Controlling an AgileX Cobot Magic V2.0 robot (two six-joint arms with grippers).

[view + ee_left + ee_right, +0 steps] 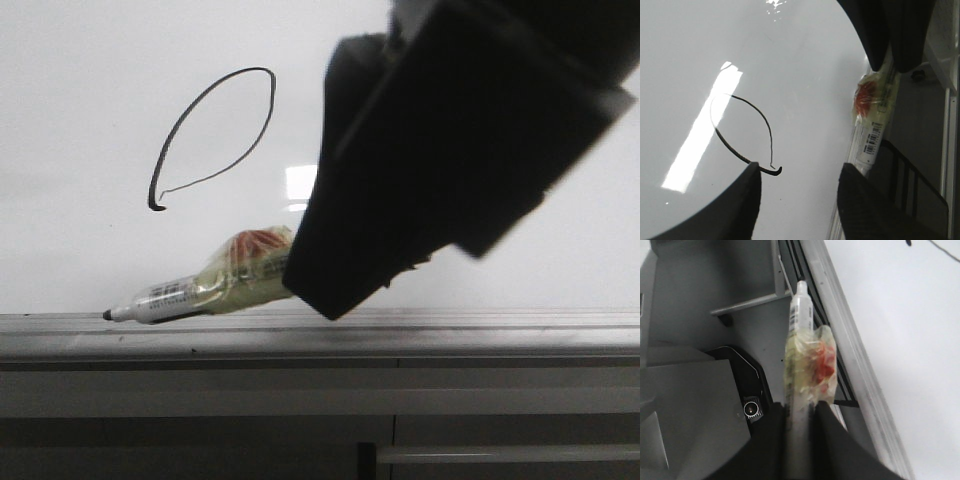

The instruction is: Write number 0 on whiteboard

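The number 0 [213, 135] stood drawn on the whiteboard [90, 60], its loop closed; the right gripper [799, 415] was clamped on the marker [175, 296], tip near the frame edge, clear of the writing; the left gripper [799, 182] hung open, holding nothing.

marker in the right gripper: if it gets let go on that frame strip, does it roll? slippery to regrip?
The marker is a round barrel, so it would likely roll, though the crinkled tape wad around it may check that. The right gripper is shut on the bare barrel behind the wad; smooth plastic, probably a bit slippery. It looks stiff and light. The frame looks grooved and may catch it.
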